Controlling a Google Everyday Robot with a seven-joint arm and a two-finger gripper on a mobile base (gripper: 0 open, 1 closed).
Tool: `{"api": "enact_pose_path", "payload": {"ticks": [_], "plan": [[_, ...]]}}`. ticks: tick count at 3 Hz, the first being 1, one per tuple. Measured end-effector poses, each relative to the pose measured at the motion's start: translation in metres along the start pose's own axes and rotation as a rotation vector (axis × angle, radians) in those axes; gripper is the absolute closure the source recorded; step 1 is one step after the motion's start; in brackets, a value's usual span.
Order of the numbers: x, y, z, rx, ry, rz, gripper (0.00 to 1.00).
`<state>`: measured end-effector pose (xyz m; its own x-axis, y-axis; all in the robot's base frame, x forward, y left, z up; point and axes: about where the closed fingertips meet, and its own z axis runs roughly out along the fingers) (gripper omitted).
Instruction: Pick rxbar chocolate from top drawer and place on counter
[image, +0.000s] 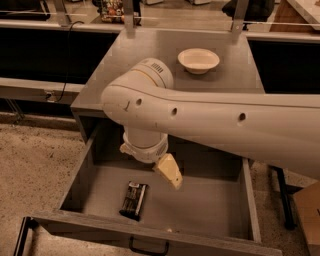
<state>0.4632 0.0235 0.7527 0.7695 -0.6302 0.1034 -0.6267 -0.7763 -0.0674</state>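
Note:
The rxbar chocolate (133, 200), a dark flat bar with pale lettering, lies on the floor of the open top drawer (210, 210), near its front left. The drawer's dark pull handle (148, 248) shows at the bottom edge. My gripper (169, 171) hangs from the white arm inside the drawer, above its floor, a little right of and behind the bar, apart from it. One cream finger (170, 170) shows, pointing down and right. The grey counter (150, 55) lies behind, above the drawer.
A white bowl (198, 60) stands on the counter at the back right. My thick white arm (225, 122) crosses the view from the right over the drawer's back. Dark shelving stands on both sides of the cabinet. A speckled floor lies at left.

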Motion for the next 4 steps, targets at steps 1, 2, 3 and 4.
{"api": "enact_pose_path", "payload": {"ticks": [1, 2, 3, 4], "plan": [[-0.008, 0.006, 0.020, 0.027, 0.037, -0.137, 0.00], [-0.033, -0.013, 0.027, 0.134, 0.138, -0.346, 0.00], [-0.037, -0.019, 0.027, 0.169, 0.148, -0.365, 0.00], [-0.062, -0.021, 0.061, 0.157, 0.041, -0.336, 0.00]]}}
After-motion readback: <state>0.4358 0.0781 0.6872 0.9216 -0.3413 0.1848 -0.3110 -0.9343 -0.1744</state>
